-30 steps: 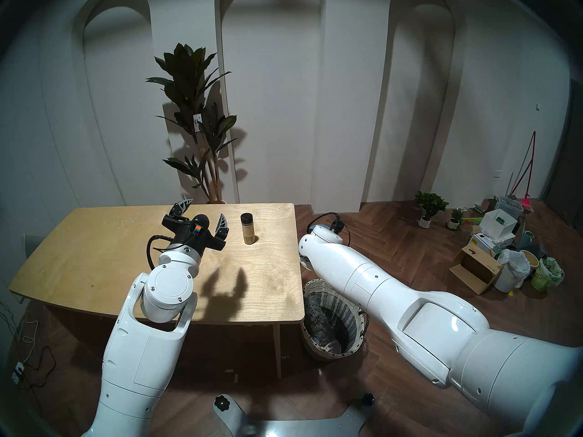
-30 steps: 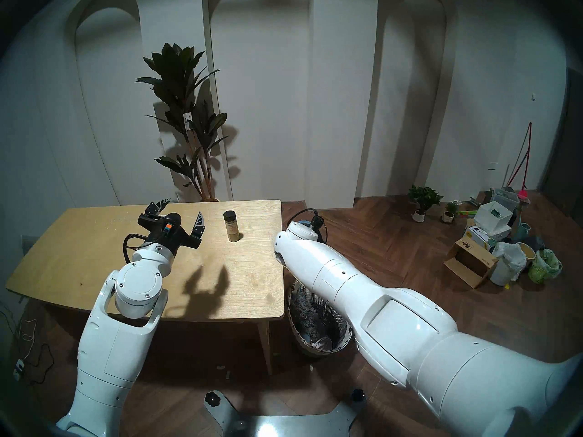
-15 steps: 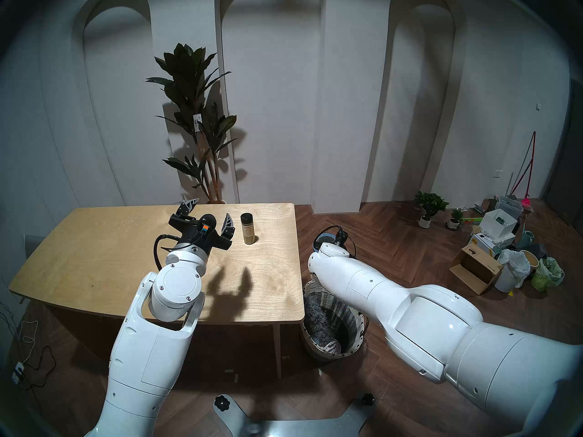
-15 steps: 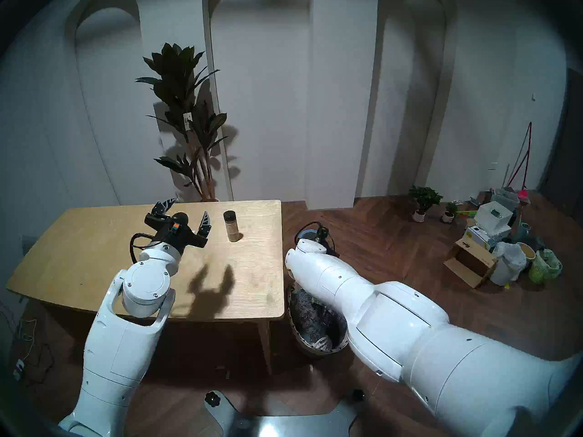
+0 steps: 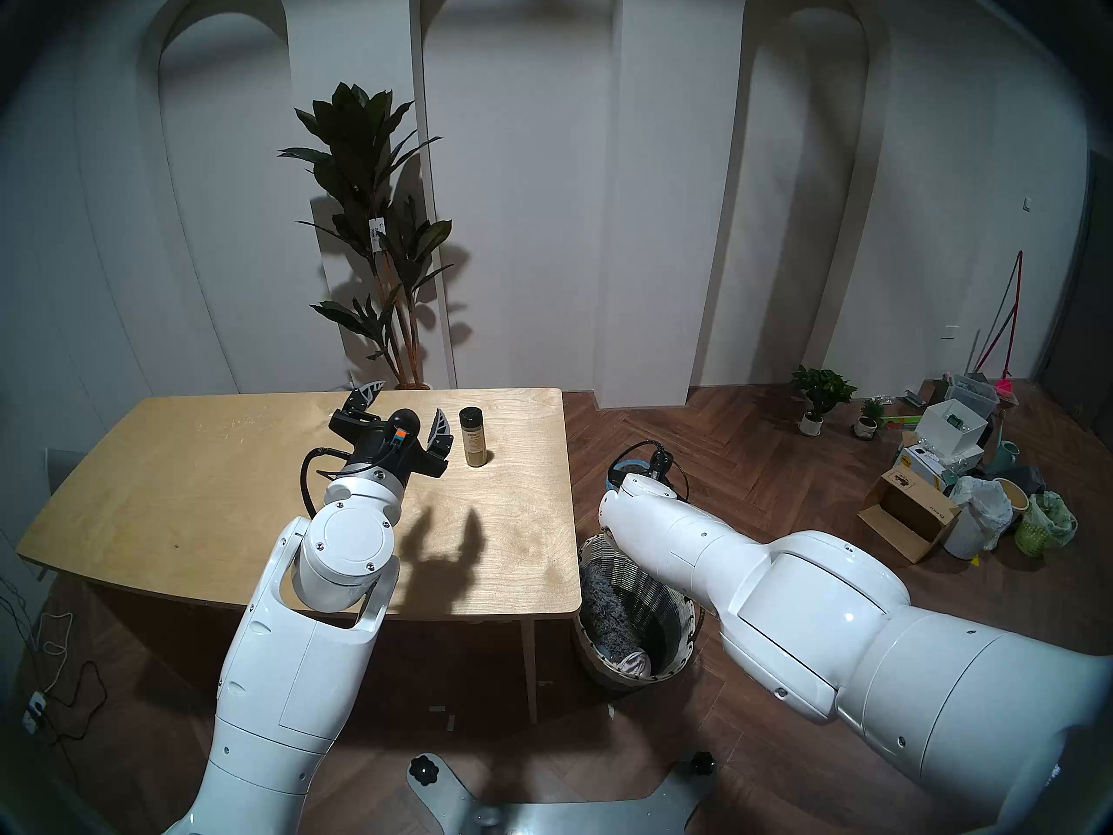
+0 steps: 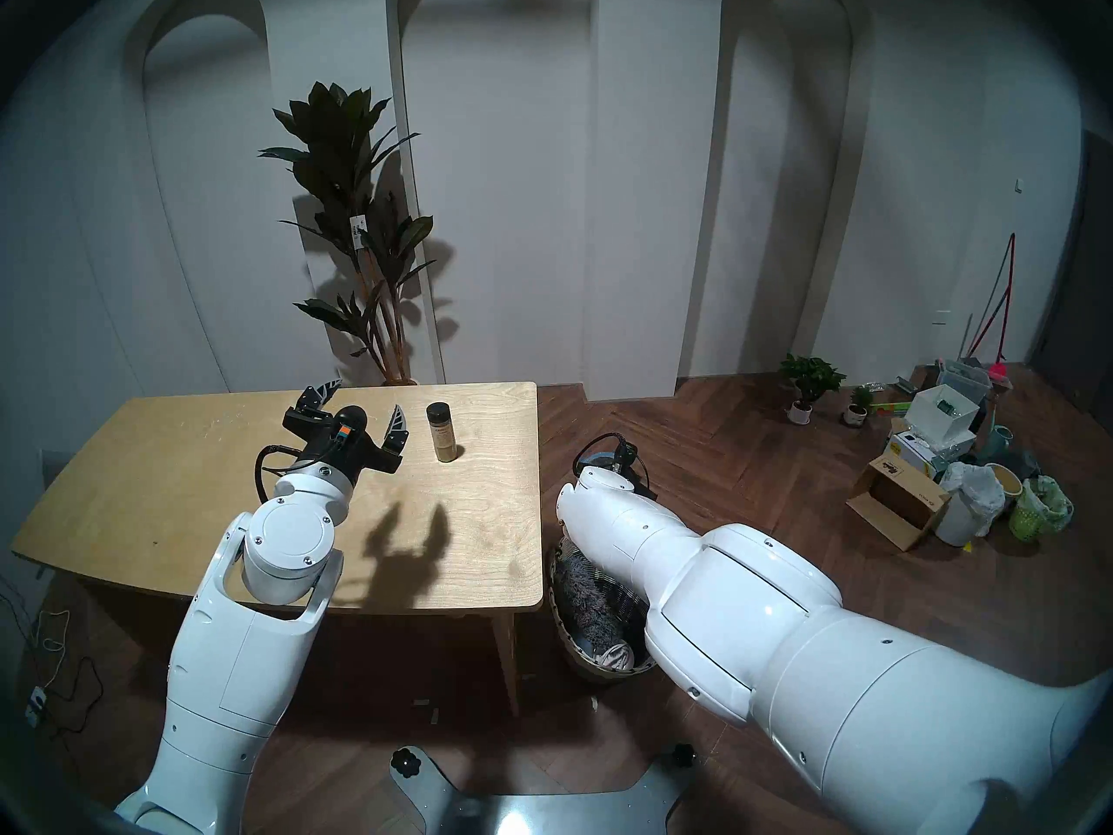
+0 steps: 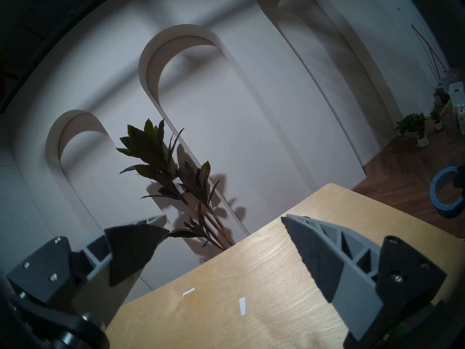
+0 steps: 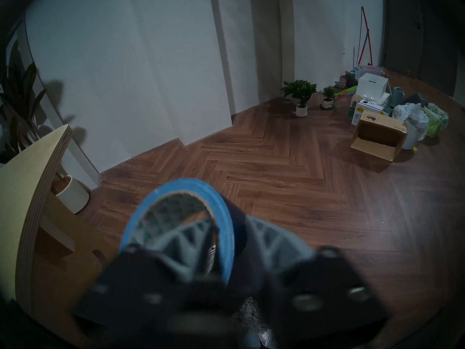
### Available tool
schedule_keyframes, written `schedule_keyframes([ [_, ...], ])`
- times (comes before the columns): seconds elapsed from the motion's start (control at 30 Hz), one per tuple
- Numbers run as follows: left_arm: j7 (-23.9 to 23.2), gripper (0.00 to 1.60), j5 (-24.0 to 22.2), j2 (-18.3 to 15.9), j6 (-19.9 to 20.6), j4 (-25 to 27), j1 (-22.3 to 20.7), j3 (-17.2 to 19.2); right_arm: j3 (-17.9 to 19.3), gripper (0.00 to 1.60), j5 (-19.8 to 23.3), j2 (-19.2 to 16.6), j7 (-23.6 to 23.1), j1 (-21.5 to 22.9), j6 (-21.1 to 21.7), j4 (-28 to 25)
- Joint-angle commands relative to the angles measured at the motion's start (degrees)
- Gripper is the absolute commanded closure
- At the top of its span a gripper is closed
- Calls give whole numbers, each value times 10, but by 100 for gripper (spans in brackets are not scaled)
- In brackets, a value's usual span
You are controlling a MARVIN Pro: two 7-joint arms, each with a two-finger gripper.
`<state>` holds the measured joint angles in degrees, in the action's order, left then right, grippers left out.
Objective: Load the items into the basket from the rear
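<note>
Tape, a blue roll, is pinched in the right gripper, one finger through its hole and the other outside, the jaws closed on its wall. It hangs over the opening of the basket, which stands on the floor just right of the table. Inside the basket the grey duster already leans against the wall nearest the table. The bottle stands upright on the table, well left of the basket and toward the far edge. The left gripper hovers just left of the bottle with jaws spread wide and empty.

Risk, as I judge it: released here, the tape would likely miss the basket and roll off across the floor, since the roll looks past the rim rather than over the opening. The thin wall grip could let it swing or slip. The left gripper's near finger is close to the bottle; a sideways brush could topple it.
</note>
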<state>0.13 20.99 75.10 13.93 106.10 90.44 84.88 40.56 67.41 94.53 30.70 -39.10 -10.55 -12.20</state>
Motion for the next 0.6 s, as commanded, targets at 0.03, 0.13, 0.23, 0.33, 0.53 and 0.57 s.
schedule_keyframes([
  [0.03, -2, 0, 0, 2, -2, 0, -24, -4, 9, 0, 6, 6, -17, 22, -22, 18],
  [0.13, -3, 0, -5, 5, -5, -6, -29, -4, 17, 0, 13, 5, -17, 24, -27, 23],
  [0.23, -7, 0, -7, 6, -10, -17, -37, -6, 25, 0, 19, 0, -17, 27, -33, 24],
  [0.33, -21, 0, -25, 8, -12, -34, -51, -4, 33, 0, 27, -9, -14, 30, -38, 24],
  [0.53, -35, 0, -74, 32, -20, -74, -86, 17, 19, 0, 9, -43, -37, 27, -73, 20],
  [0.57, -36, 0, -78, 32, -20, -87, -98, 17, 12, 0, 3, -50, -43, 26, -80, 20],
])
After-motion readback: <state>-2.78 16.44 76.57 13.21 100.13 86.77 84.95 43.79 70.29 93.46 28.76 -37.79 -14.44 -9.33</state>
